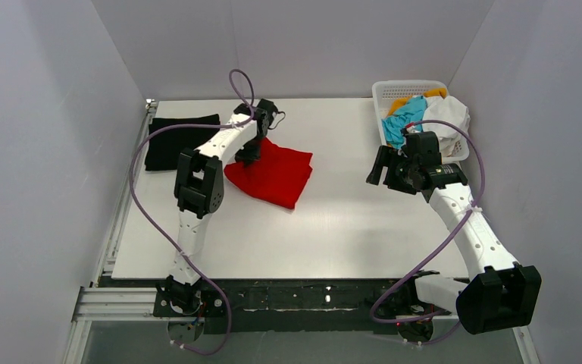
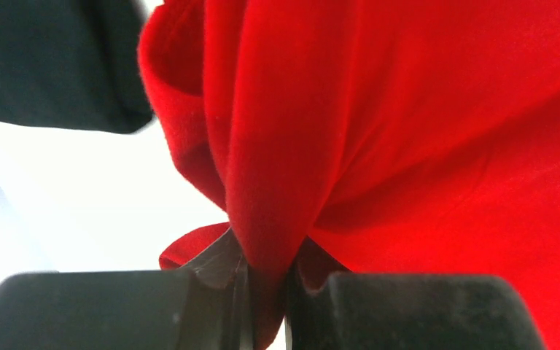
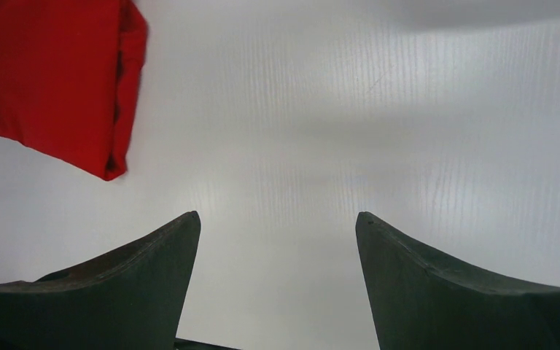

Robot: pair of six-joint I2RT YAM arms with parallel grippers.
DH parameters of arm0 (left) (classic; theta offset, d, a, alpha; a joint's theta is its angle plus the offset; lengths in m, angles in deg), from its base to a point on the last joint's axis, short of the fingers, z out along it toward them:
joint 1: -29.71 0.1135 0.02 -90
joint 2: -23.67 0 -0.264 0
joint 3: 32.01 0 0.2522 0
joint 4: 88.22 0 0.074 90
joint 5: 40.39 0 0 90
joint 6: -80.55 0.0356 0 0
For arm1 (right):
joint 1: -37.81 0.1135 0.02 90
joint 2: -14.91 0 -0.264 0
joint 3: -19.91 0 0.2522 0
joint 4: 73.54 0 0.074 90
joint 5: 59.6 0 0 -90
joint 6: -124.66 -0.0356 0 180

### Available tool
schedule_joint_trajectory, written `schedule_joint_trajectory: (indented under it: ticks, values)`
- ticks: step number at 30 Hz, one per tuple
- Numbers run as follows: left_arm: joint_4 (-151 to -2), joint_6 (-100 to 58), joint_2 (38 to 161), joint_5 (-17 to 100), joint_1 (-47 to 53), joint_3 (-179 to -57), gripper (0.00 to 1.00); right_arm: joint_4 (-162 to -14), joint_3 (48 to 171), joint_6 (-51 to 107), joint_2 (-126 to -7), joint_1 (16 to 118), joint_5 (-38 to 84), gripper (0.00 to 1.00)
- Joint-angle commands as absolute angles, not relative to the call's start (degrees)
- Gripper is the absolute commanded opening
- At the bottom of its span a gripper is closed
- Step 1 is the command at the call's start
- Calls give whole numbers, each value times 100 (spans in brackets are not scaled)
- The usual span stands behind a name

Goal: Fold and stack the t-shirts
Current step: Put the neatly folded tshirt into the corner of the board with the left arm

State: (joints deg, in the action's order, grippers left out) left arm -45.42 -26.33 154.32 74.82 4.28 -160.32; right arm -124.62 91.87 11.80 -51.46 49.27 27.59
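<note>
Diagonally across the table [image 1: 333, 235] lies the red t-shirt [image 1: 273, 176], left edge pinched by the left pincer [image 2: 262, 288]; right pincer [image 3: 277, 230] gapes empty.

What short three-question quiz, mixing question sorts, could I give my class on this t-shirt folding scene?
1. True or false: the right end effector is open and holds nothing.
2. Multiple choice: the left end effector is shut on A) the red cloth t-shirt; B) a white towel; C) nothing.
3. Fill in: the folded black cloth t-shirt lies on the white table, to the ____ of the red one in the top view.

Key: 1 true; 2 A; 3 left.
</note>
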Motion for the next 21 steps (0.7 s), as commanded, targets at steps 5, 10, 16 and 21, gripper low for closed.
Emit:
schedule_joint_trajectory:
  ticks: [5, 10, 16, 21]
  values:
    - [-4047, -1920, 15165, 8511, 1173, -17057, 0, -12369, 9058, 1268, -5008, 4886, 3008, 86]
    - [-4110, -1877, 15240, 8416, 1511, -17486, 0, -12364, 9057, 1263, -5048, 4889, 3006, 86]
    - [-4043, -1831, 15475, 8445, 1876, -18241, 0, -12358, 9047, 1233, -5097, 4889, 3231, 86]
    - [-4090, -1750, 15258, 8284, 2101, -18292, 0, -12383, 9038, 1206, -5139, 4887, 3272, 86]
